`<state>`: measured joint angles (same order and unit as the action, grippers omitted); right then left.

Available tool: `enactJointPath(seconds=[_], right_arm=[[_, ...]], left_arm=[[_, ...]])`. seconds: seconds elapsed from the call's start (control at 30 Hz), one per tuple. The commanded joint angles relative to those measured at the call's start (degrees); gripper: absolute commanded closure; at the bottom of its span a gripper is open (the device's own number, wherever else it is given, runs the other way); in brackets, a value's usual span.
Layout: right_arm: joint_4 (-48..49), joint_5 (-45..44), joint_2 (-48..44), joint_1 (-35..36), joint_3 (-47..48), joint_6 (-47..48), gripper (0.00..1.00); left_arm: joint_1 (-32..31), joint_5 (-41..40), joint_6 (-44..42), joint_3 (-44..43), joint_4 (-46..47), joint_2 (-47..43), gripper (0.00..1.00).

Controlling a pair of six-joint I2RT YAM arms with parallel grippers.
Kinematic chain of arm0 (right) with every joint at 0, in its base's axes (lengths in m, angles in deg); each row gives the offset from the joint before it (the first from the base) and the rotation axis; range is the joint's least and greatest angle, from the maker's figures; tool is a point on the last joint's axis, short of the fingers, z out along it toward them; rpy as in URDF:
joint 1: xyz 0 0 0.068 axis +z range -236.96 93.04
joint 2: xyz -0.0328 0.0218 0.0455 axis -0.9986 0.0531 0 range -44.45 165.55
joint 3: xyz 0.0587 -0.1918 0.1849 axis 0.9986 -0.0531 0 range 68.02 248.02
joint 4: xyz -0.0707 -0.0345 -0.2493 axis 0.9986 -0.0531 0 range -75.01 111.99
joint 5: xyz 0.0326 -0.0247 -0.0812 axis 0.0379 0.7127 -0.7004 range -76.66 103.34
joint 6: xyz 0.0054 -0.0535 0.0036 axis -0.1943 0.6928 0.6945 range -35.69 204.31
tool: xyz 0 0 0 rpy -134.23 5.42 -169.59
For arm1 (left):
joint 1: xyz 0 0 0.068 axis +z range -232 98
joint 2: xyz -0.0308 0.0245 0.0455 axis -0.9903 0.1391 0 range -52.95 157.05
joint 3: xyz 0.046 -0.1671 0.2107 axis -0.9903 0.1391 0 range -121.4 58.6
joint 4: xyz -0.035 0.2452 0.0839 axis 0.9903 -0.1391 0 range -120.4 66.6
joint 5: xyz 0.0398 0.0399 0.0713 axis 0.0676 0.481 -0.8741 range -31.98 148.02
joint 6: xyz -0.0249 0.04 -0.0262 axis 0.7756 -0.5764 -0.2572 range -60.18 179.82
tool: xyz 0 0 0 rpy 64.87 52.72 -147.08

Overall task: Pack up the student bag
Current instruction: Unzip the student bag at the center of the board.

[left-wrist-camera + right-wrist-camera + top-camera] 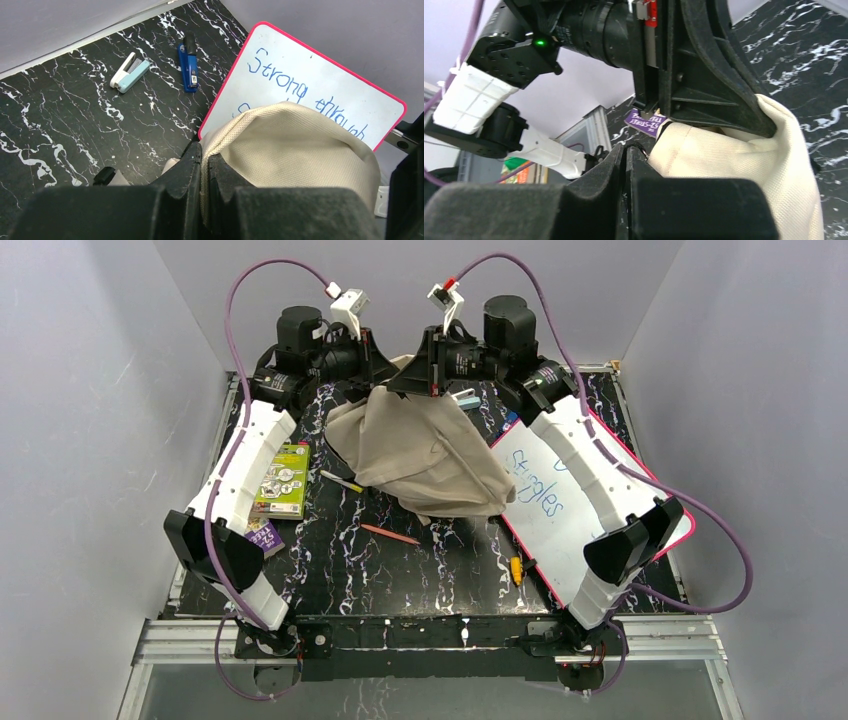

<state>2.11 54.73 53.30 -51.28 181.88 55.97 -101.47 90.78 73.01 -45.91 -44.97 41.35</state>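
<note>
Two nearest items: a small purple paperback (263,537) lies at the lower left of the overhead view. A short yellow-handled tool (516,569) lies lower centre-right, just beside the whiteboard's edge. Both are on the black marbled table (400,580), outside the bag.
Middle row: a thin red pencil (390,534), a yellow-and-black pen (342,481) and a green printed box (282,480) also lie loose. The pink-framed whiteboard (570,510) with blue writing fills the right side.
Bag: the student bag (430,455), a beige fabric backpack, sits upper centre with its top lifted. Its lower part slumps on the table and overlaps the whiteboard's left edge.
Left hold: your left gripper (204,150) is clamped tight on a fold of the bag's cloth.
Right hold: your right gripper (626,150) shows only a thin slit between its fingers. Cloth lies right at the tips, but you cannot tell whether it is pinched.
Far edge: a pale blue stapler (129,76) and a dark blue marker (189,62) lie beyond the bag.
Progress: this looks early, since no item can be seen inside the bag. You have yet to spread the mouth and load the loose things.
</note>
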Motion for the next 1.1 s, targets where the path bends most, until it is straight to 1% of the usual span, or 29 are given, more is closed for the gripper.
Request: enactJointPath(seconds=[0.0, 0.1, 0.27, 0.4, 0.5, 0.57, 0.67, 0.73, 0.87, 1.0, 1.07], right_arm=[[-0.2, -7.0, -4.5, 0.5, 0.0, 6.0, 0.81], [-2.6, -13.7, -9.2, 0.5, -4.8, 10.8, 0.63], [-2.7, -20.5, -19.1, 0.4, -14.1, 16.1, 0.38], [-0.9, -27.7, -27.7, 0.4, -21.7, 20.8, 0.26], [0.5, -34.4, -33.4, 0.4, -27.5, 25.7, 0.17], [-0.3, -38.5, -35.1, 0.5, -29.7, 29.7, 0.18], [-2.2, -40.4, -34.9, 0.4, -30.6, 36.6, 0.23], [-2.5, -37.8, -34.4, 0.4, -31.7, 41.2, 0.25], [-0.3, -31.9, -34.5, 0.4, -33.8, 47.6, 0.21], [-2.4, -24.6, -32.3, 0.4, -31.6, 50.2, 0.16], [-3.0, -22.3, -31.3, 0.4, -30.7, 50.8, 0.15]], left_arm=[[-0.6, -1.4, -0.7, -1.4, 1.0, -2.3, 1.00], [-0.6, -0.7, -1.6, 1.3, 3.6, -4.6, 1.00], [-0.6, 0.0, -1.7, 5.6, 7.7, -8.2, 1.00], [-0.6, 1.8, -1.9, 9.9, 12.1, -10.6, 1.00], [-0.6, 3.5, -2.7, 15.0, 17.9, -13.4, 1.00], [-0.6, 5.2, -3.5, 18.7, 22.3, -15.8, 1.00], [-0.6, 8.2, -5.5, 22.9, 27.4, -18.6, 1.00], [-0.6, 10.3, -7.1, 23.9, 28.1, -19.8, 1.00], [-0.6, 13.8, -10.0, 24.3, 26.8, -20.4, 1.00], [-0.6, 16.2, -10.1, 24.9, 27.0, -20.2, 1.00], [-0.6, 16.7, -9.9, 25.1, 27.4, -20.0, 1.00]])
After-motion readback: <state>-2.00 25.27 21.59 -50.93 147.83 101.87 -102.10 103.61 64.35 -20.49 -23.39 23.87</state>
